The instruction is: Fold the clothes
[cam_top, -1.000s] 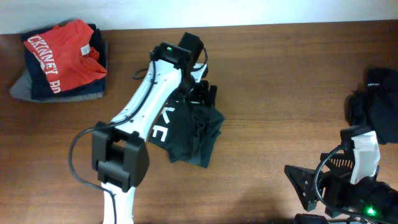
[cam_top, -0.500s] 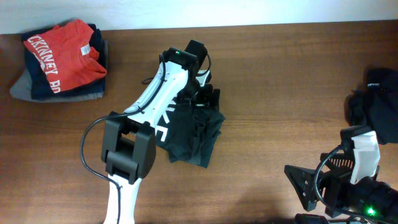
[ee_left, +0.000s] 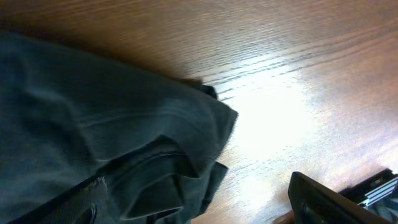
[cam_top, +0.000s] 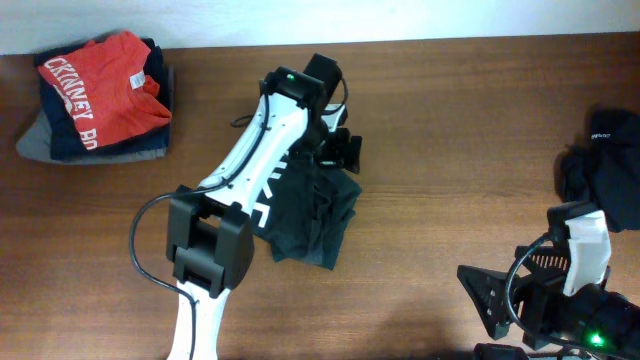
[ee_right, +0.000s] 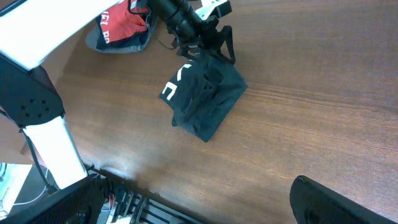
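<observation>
Here's the brown wooden table (cam_top: 450,120) filling the overhead view edge to edge, and across it the long white-and-black left arm (cam_top: 255,150) reaches from the lower left up toward the top centre. Under the arm's far end, a little left of centre, lies the crumpled black T-shirt with big white letters (cam_top: 315,225), bunched into a rough folded lump, letters showing along its left side. The right wrist view has it too, in the upper middle of the frame (ee_right: 208,102), flat on the wood. Over in the upper left corner sits a folded stack of dark blue and grey cloth (cam_top: 60,145) with a red shirt with white lettering (cam_top: 100,85) on top, well apart from the black shirt. At the right edge, a loose heap of black cloth (cam_top: 605,170) runs out of frame, a bit of small white print at its top. Now the left gripper (cam_top: 335,150): it hangs at the black shirt's upper edge, jaws spread wide, nothing pinched; its own camera shows dark folds (ee_left: 93,124) filling the left half and bare wood to the right. The right gripper (cam_top: 500,318) is held high above the table in the lower right corner, jaws spread just as wide, holding nothing, far from every garment.
</observation>
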